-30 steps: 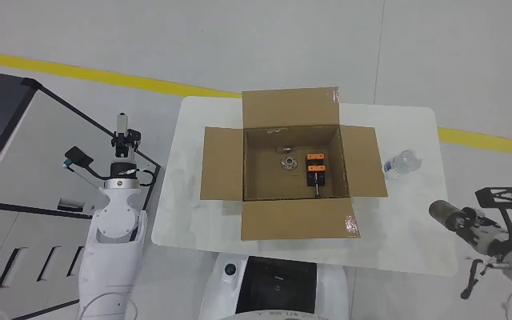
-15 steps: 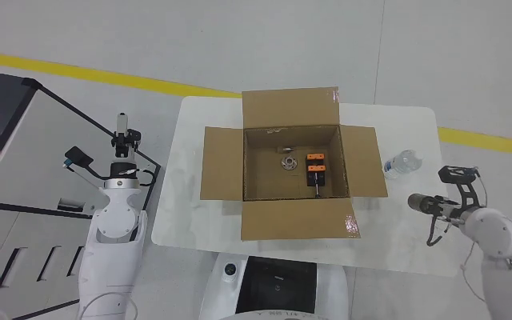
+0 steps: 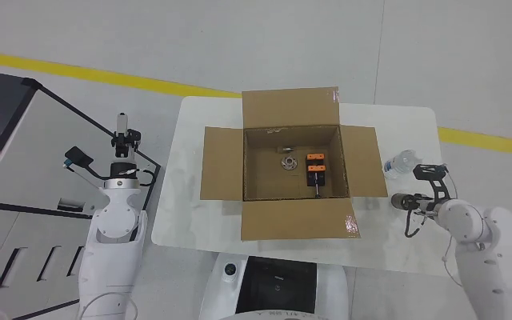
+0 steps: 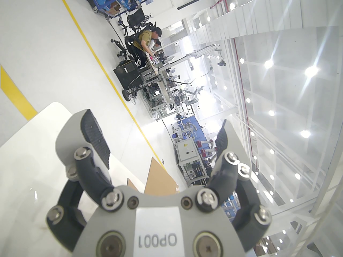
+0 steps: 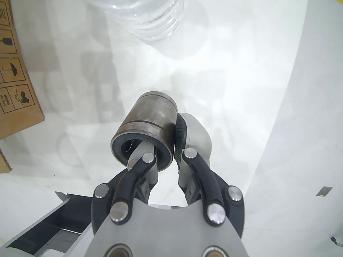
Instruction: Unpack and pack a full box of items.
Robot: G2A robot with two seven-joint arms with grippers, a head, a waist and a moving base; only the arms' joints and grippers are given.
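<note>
Right wrist view: right gripper [image 5: 161,135] clamped on steel bushing [image 5: 149,120] by bottle [image 5: 144,6]; box flap [image 5: 20,100] w/ handling icons [image 5: 9,68]; Left wrist view: left gripper [image 4: 157,122] fingers apart

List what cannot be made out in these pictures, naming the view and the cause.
- Top view: the small metal part and the orange-and-black item in the box are too small to identify.
- Right wrist view: the bottle is cut off by the picture's edge.
- Left wrist view: the left gripper hides most of the box.
</note>
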